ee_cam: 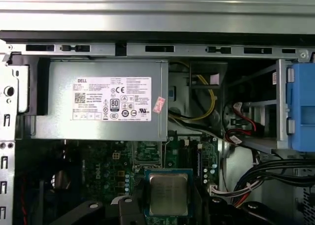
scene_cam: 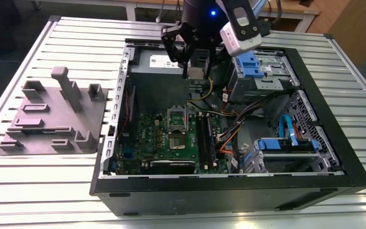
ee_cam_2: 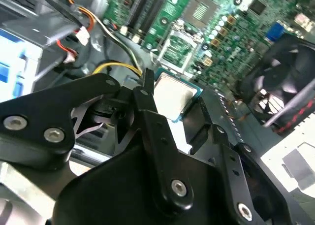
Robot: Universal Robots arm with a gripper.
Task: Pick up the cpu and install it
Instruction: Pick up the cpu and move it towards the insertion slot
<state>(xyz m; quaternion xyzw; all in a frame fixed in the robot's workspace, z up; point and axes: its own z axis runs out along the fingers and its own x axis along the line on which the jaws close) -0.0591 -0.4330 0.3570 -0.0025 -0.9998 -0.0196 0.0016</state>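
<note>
We see a white label [ee_cam: 112, 98] crowded with small print and marks on the grey power supply [ee_cam: 54, 112], with a small pink sticker [ee_cam: 159, 105] at its corner; we leave the print unread. The arm [scene_cam: 199, 14] comes down from above into the open computer case [scene_cam: 234, 186], and its black gripper [scene_cam: 196, 72] hangs over the far end of the case, near the power supply and above the green motherboard [scene_cam: 148, 136]. In both wrist views the fingers are closed in on the cpu [ee_cam: 169, 194], one at either edge, holding it flat with its silver-grey top facing the first wrist camera and its pale edge showing. The cpu is in the air, well apart from the square socket [scene_cam: 177, 140] on the board below. A black fan [ee_cam_2: 280, 77] sits beside the board, and blue drive brackets [scene_cam: 247, 62] fill the case's side towards the exterior view's right. The case lies on a slatted metal table [scene_cam: 55, 191]; a grey holder tray [scene_cam: 49, 129] with upright posts stands on it at the exterior view's left.
</note>
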